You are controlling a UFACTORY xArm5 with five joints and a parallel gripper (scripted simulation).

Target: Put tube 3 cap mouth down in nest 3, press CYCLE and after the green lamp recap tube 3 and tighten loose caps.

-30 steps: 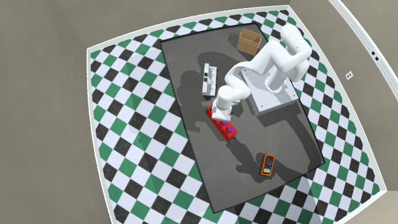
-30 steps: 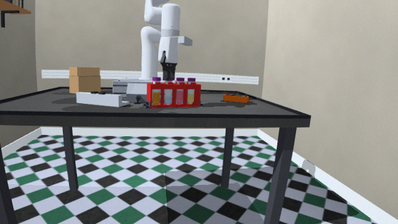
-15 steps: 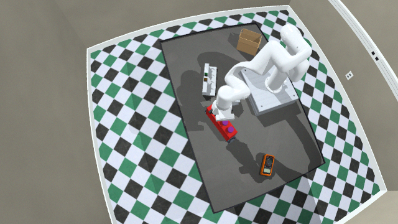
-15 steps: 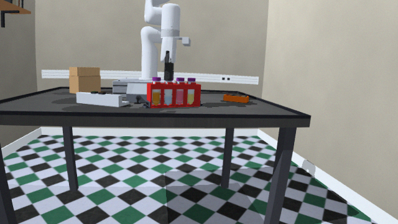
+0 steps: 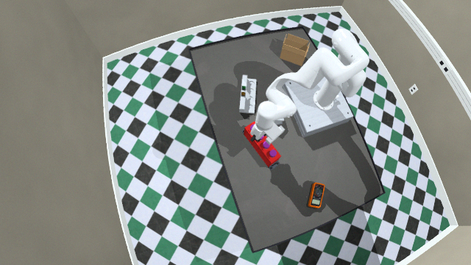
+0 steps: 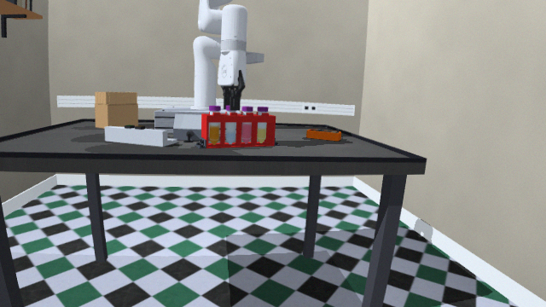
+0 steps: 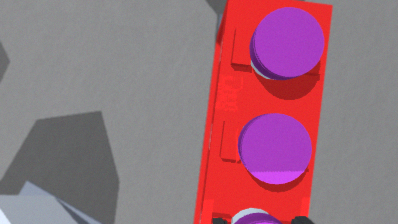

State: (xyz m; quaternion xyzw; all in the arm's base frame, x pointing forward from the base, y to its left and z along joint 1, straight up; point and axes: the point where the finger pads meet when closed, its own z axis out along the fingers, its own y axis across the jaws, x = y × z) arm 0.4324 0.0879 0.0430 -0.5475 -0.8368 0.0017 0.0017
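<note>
At the red rack (image 7: 225,90) | pincer (image 7: 257,219) gripping purple cap (image 7: 256,219) | two caps beyond | embossed lettering unreadable

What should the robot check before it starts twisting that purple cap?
1. Gripper shut on tube 3's cap: ok.
2. It is the third tube from the left, seen from the arm's base: ok.
3. Two neighbouring caps sit on their tubes: ok. Whether they are tight: cannot tell.
4. Red rack flat on the table: ok.
5. Nest 3 in the cap tray free: cannot tell, too small.
</note>
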